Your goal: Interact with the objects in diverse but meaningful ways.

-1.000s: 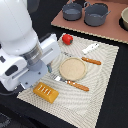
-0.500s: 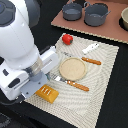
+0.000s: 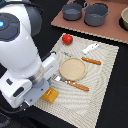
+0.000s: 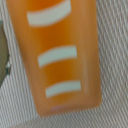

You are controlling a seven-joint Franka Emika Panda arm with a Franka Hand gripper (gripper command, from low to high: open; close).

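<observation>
— What's changed? 
— The arm [image 3: 25,55] has sunk lower over the yellow-orange ridged block [image 3: 49,95]. 
— And the gripper? 
— Hidden outside; the wrist camera shows the block [image 4: 60,55] directly beneath, part of a finger at the left edge.

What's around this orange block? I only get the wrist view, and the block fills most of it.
Observer: The block lies at a corner of a ribbed placemat, near a round tan plate.
Operator: Anything between block and plate?
Observer: An orange-handled utensil lies between them, close by the plate's rim.
Operator: What else is on the mat?
Observer: A red fruit at another corner, beyond the plate.
</observation>
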